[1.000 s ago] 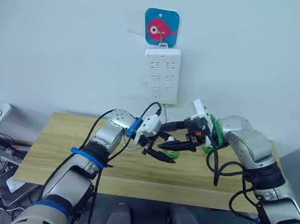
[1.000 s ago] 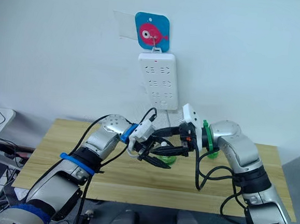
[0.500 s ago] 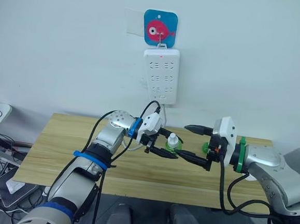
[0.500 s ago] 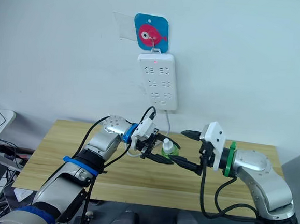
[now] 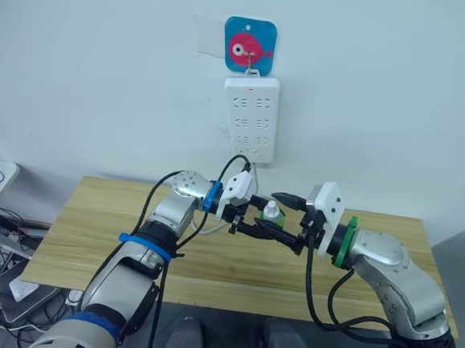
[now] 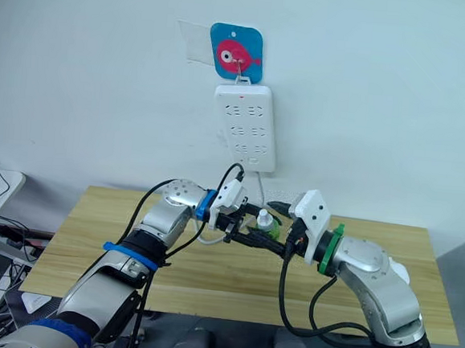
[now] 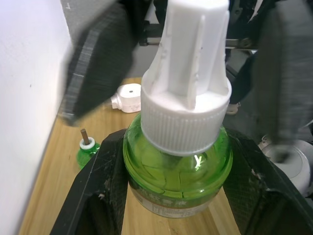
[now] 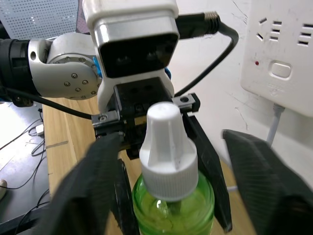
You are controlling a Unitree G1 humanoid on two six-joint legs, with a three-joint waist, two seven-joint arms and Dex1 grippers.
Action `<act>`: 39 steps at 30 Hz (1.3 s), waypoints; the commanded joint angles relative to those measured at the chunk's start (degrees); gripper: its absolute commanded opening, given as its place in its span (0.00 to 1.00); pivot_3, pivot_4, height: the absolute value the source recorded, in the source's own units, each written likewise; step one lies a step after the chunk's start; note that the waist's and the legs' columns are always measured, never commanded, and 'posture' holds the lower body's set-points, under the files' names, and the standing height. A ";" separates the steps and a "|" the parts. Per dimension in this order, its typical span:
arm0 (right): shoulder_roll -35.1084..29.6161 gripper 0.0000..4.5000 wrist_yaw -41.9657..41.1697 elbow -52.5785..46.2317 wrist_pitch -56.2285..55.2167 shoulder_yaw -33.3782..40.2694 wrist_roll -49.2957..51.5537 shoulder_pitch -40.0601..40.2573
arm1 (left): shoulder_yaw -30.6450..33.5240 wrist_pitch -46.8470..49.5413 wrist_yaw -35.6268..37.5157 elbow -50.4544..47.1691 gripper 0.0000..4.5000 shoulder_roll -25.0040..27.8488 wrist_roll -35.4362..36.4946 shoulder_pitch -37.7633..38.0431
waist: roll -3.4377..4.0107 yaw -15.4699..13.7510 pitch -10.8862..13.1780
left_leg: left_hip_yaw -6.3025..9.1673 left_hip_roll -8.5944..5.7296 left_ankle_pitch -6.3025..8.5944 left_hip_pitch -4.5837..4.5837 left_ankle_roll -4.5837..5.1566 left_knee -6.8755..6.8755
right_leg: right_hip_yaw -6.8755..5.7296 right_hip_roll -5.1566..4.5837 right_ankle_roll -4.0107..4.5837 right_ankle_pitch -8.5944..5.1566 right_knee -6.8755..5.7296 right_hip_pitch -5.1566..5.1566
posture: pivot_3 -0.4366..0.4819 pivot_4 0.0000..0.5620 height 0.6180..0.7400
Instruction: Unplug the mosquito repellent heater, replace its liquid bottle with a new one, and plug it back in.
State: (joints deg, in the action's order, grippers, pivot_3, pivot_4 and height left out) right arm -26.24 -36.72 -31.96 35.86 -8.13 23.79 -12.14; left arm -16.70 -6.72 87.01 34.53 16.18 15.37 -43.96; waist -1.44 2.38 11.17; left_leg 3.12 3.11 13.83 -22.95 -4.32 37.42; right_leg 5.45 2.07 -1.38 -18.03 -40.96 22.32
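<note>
From the head camera, two robot arms meet above a light wooden table (image 5: 91, 235) that stands against a pale wall. A long white multi-socket power strip (image 5: 250, 117) hangs on the wall from a blue square hook plate with a pink fish (image 5: 249, 43). The left hand (image 5: 254, 228) holds a small green translucent liquid bottle with a tall white ribbed screw cap (image 5: 271, 217) upright above the table. The right hand (image 5: 292, 221) reaches in from the other side, its black fingers spread wide on either side of the cap.

The step in hand looks like preparing the new bottle: the cap has to come off before it can go into the heater. The next move calls for the right hand to close squarely on the white cap and twist while the left hand holds the body firm.

From the left wrist camera, the green bottle fills the middle, its glass body clamped between the left hand's two black fingers (image 7: 105, 186). Behind it, on the table, lies the small rounded white plastic mosquito repellent heater (image 7: 128, 97), unplugged. Just beside it stands a second small green bottle with a bare wick (image 7: 88, 149), probably the old one, though it is small in view.

From the right wrist camera, the right hand's blurred fingers (image 8: 98, 181) stand well apart on both sides of the white cap, not visibly touching it.
</note>
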 commanded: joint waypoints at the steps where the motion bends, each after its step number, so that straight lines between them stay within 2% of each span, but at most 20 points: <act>1: -0.53 0.40 0.54 -3.89 0.95 1.22 1.69 -0.26 | 1.17 -0.37 0.43 -0.54 0.50 -0.53 0.01 -1.02 | 0.00 0.01 0.00 | 0.00 0.00 0.00 0.00 0.00 0.00 | 0.01 0.00 0.00 0.00 0.00 0.00 | 0.46 0.22 1.00; 3: -0.86 0.24 0.39 -4.25 1.67 1.55 2.41 -0.58 | 1.21 -0.46 0.56 -0.30 0.50 -0.67 -0.15 -1.06 | 0.00 0.01 0.00 | 0.00 0.00 0.00 0.00 0.00 0.00 | 0.01 0.00 0.00 0.00 0.00 0.00 | 0.46 0.23 1.00; 7: -1.91 0.24 -2.86 -3.50 2.08 1.02 4.41 -2.96 | 1.26 0.21 1.44 -0.61 0.50 -0.87 0.17 -1.21 | 0.00 0.13 0.00 | 0.00 0.00 0.00 0.00 0.00 0.00 | 0.00 0.00 0.00 0.00 0.01 -0.01 | 0.45 0.23 1.00; 10: -5.97 0.24 -16.63 3.22 -0.05 -1.61 7.26 -9.33 | 1.14 0.44 3.76 -0.55 0.50 -0.76 0.54 -1.69 | -0.01 0.57 0.01 | -0.02 -0.02 0.00 0.00 0.01 0.03 | 0.01 0.00 0.00 0.00 0.00 -0.02 | 0.45 0.26 1.00; 14: -8.77 0.24 -33.51 15.65 -7.60 -6.58 5.02 -17.39 | -0.16 1.66 5.49 -2.99 0.50 0.24 1.38 -0.65 | 0.00 0.94 0.01 | 0.01 -0.03 0.02 0.04 0.03 0.08 | -0.02 0.00 0.00 0.00 0.02 -0.07 | 0.48 0.26 1.00; 17: -7.40 0.24 -40.75 24.49 -11.33 -9.11 3.51 -22.96 | -2.35 3.34 5.49 -7.70 0.50 1.90 2.96 1.73 | 0.00 1.07 0.02 | 0.07 -0.02 0.08 0.02 0.15 0.05 | -0.03 0.03 0.01 -0.01 0.05 -0.06 | 0.51 0.27 1.00; 20: -6.30 0.24 -44.22 29.90 -13.10 -9.64 2.53 -26.11 | -3.03 4.61 5.49 -10.41 0.50 2.85 3.61 3.01 | 0.01 0.82 0.03 | 0.07 0.00 0.12 0.03 0.21 0.11 | -0.01 0.04 0.02 -0.01 0.03 -0.05 | 0.53 0.28 1.00; 24: -5.95 0.53 -46.97 34.03 -13.56 -9.21 2.00 -28.09 | -2.74 5.29 5.49 -11.05 0.50 3.15 3.62 3.28 | 0.03 0.27 0.05 | 0.10 0.00 0.13 -0.04 0.21 0.32 | -0.08 -0.01 0.02 -0.01 -0.01 -0.09 | 0.53 0.29 1.00; 27: -6.77 0.75 -45.29 33.42 -11.01 -6.95 3.24 -27.55 | -1.79 5.28 5.34 -9.70 0.50 2.46 2.99 2.63 | 0.03 -0.37 0.05 | 0.08 -0.01 0.16 -0.06 0.25 0.33 | -0.08 -0.03 0.02 -0.01 0.04 -0.09 | 0.51 0.29 1.00; 30: -10.56 0.98 -45.02 30.05 -9.65 -4.18 3.78 -24.56 | -1.53 4.54 5.46 -8.42 0.50 2.15 2.59 2.42 | 0.04 -0.62 0.06 | 0.08 -0.01 0.17 -0.09 0.27 0.33 | -0.09 -0.03 0.02 -0.01 0.07 -0.07 | 0.49 0.29 1.00; 33: -14.10 1.00 -42.64 25.45 -7.34 -0.40 4.85 -20.70 | -1.12 3.75 5.40 -6.98 0.50 1.85 2.26 2.06 | 0.03 -0.60 0.07 | 0.06 -0.02 0.18 -0.10 0.28 0.33 | -0.07 -0.03 0.02 -0.01 0.09 -0.07 | 0.48 0.28 1.00; 36: -16.99 1.00 -35.82 16.88 -5.03 5.88 5.51 -12.89 | 0.13 3.47 3.86 -4.84 0.50 1.13 1.95 1.29 | 0.03 -0.54 0.07 | 0.07 -0.02 0.18 -0.09 0.29 0.33 | -0.08 -0.02 0.02 -0.02 0.09 -0.08 | 0.46 0.28 1.00; 39: -16.36 1.00 -28.20 9.21 -2.81 9.25 5.91 -7.22 | 1.39 3.31 2.00 -2.87 0.50 0.25 1.59 0.49 | 0.03 -0.06 0.07 | 0.05 -0.02 0.19 -0.09 0.30 0.33 | -0.03 -0.02 0.01 -0.02 0.08 -0.08 | 0.45 0.28 1.00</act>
State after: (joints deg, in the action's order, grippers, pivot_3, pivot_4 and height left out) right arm -42.79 -68.84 -17.24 32.04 -1.50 28.32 -20.27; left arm -16.92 -2.86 90.11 31.76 17.35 16.64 -42.05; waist -1.41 2.32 11.24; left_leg 3.12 3.08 14.02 -23.02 -4.02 37.75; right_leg 5.48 2.06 -1.37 -18.04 -40.91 22.25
